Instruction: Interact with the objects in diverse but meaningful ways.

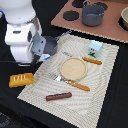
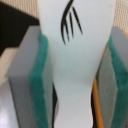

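Dark worktop (image 1: 112, 107) carries a striped beige placemat (image 1: 102, 82), and beyond it lies a brown board (image 1: 112, 31) with a grey pot (image 1: 93, 14) beside a black burner disc (image 1: 71, 15). In the exterior view the white Franka arm (image 1: 22, 30) stands over the placemat's corner at that view's left. Its claw (image 1: 39, 49) is mostly hidden there, next to a grey saucepan (image 1: 48, 46).

The wrist view shows the claw (image 2: 75, 75) pinching a white tube (image 2: 75, 55) between two grey fingers (image 2: 22, 82) lined with teal pads (image 2: 40, 80); both pads press against the tube's sides. A black brush-stroke mark sits on the tube, not readable as letters.

On the placemat rest a tan round plate (image 1: 73, 68), an orange-handled fork (image 1: 70, 81), a brown sausage stick (image 1: 59, 96), a second orange-handled utensil (image 1: 92, 60), and an upright pale blue carton (image 1: 95, 48) with a small green and red picture. Off the mat, toward the exterior view's left, lies a yellow bread-like block (image 1: 21, 79) with faint raised letters too blurred to read.
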